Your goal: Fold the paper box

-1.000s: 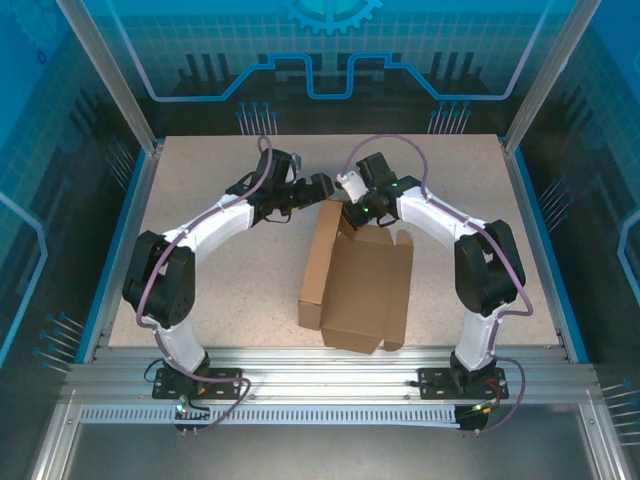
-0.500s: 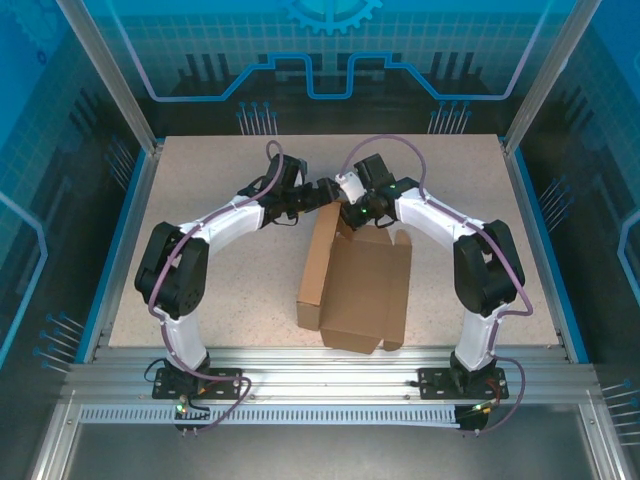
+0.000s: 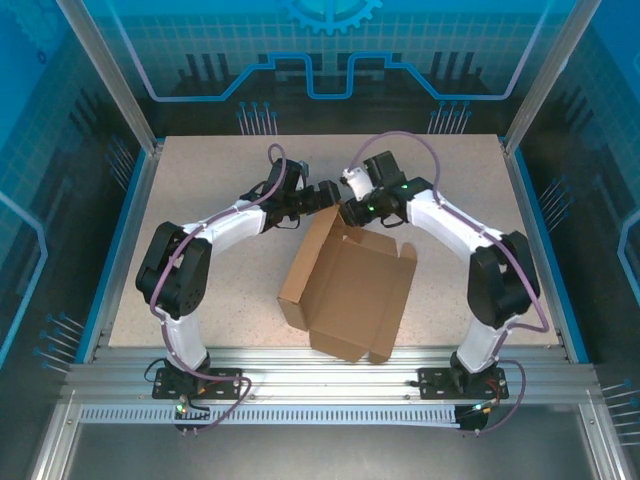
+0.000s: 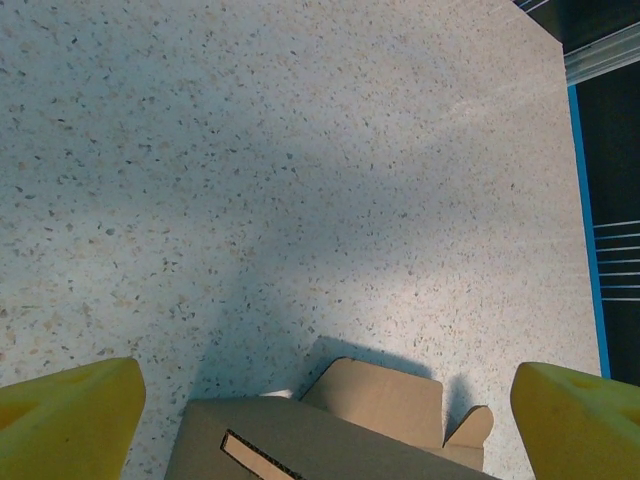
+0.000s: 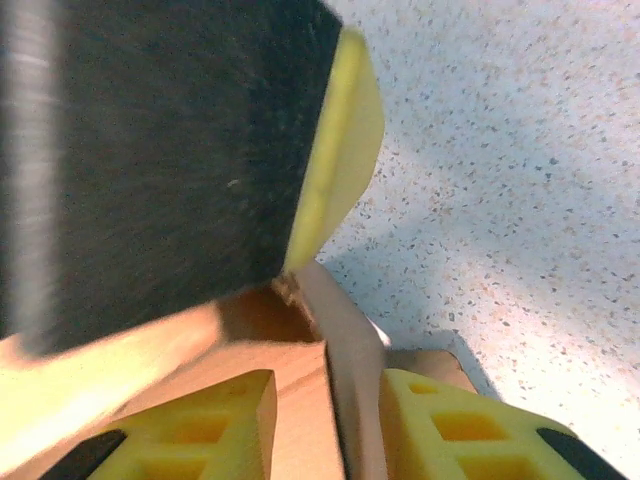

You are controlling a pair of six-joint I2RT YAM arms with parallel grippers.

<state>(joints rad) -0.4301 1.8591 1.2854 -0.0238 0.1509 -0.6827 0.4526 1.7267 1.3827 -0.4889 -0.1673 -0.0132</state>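
The paper box (image 3: 350, 285) lies open and half formed in the middle of the table, its left wall standing and a far flap raised. My right gripper (image 3: 345, 212) is at the box's far corner. In the right wrist view its yellow fingers (image 5: 450, 425) straddle an upright cardboard wall (image 5: 350, 380), and a gap shows beside the left finger. My left gripper (image 3: 328, 193) hovers just behind the same corner, wide open with nothing in it. The left wrist view has the box's far edge (image 4: 330, 445) below, between its fingers (image 4: 70, 415). The left gripper's black body (image 5: 150, 150) looms close in the right wrist view.
The speckled table (image 3: 200, 200) has bare room to the left, right and behind the box. Blue trim (image 4: 585, 200) marks the table's edge, with aluminium posts at the corners and a rail (image 3: 320, 365) along the front.
The right gripper's jaws have parted around the cardboard wall. The box has turned, its near end swinging left. The left gripper moved right, closer to the box's far corner.
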